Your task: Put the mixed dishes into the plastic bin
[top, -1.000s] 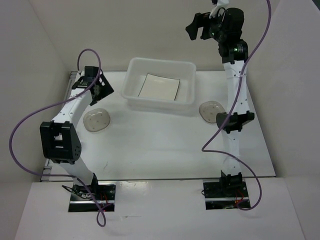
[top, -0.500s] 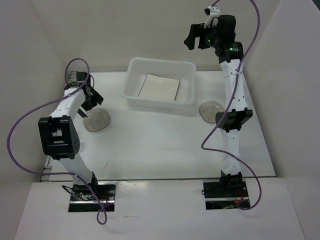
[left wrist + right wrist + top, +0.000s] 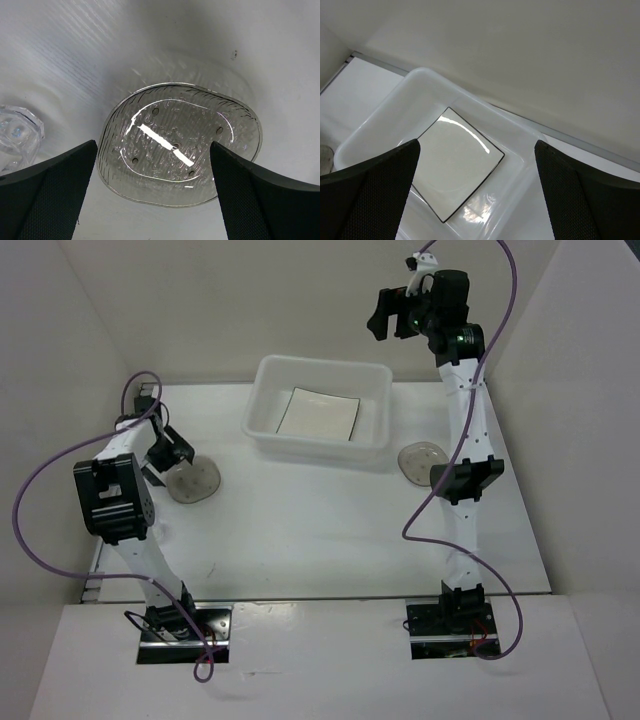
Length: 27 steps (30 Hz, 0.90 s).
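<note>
The plastic bin (image 3: 262,416) stands at the back middle and holds the square white plate (image 3: 318,414), also in the right wrist view (image 3: 455,162) inside the bin (image 3: 520,145). One round translucent dish (image 3: 195,480) lies at the left, upside down in the left wrist view (image 3: 180,145). My left gripper (image 3: 168,453) is open, low, with its fingers either side of this dish. A tiny clear cup (image 3: 17,132) stands just left of it. The other round dish (image 3: 422,460) lies right of the bin. My right gripper (image 3: 390,315) is open and empty, high above the bin's far right.
White walls close in the table on the left, back and right. The right arm's upright links (image 3: 465,430) stand just beside the right dish. A metal strip (image 3: 580,140) runs along the table's back edge.
My left gripper has swung left and down from beside the bin to the left dish. My right gripper has moved down a little above the bin.
</note>
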{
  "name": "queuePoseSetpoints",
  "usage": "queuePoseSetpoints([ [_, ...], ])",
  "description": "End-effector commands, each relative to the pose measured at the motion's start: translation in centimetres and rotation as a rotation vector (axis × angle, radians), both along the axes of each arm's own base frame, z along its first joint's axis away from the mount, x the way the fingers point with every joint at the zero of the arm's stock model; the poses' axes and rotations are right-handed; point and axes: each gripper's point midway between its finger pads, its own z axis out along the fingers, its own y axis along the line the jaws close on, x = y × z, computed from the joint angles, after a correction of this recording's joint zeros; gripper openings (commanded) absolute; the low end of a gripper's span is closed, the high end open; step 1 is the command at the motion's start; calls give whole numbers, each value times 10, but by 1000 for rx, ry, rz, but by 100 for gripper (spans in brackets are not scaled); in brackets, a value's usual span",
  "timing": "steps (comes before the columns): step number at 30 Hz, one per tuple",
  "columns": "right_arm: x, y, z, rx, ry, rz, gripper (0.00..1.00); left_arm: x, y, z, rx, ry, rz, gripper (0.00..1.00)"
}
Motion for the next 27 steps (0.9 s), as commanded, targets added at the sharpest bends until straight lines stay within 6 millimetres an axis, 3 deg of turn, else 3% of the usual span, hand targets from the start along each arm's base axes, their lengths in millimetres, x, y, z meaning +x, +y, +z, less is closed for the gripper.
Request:
queuePoseSetpoints([
  [1,-21,4,43,-15,-99,-3,100,16,2,8,-18,-55,-52,100],
  [11,-31,14,54,-46,-124,-13,100,11,-2,-15,-63,-7,-71,100],
  [17,-34,5,61,-54,-133,-61,100,3,-6,-32,-84,32,-72,100],
  [27,-37,8,61,-57,-125,-60,100,14,-15,-30,-134,-17,-105,100],
])
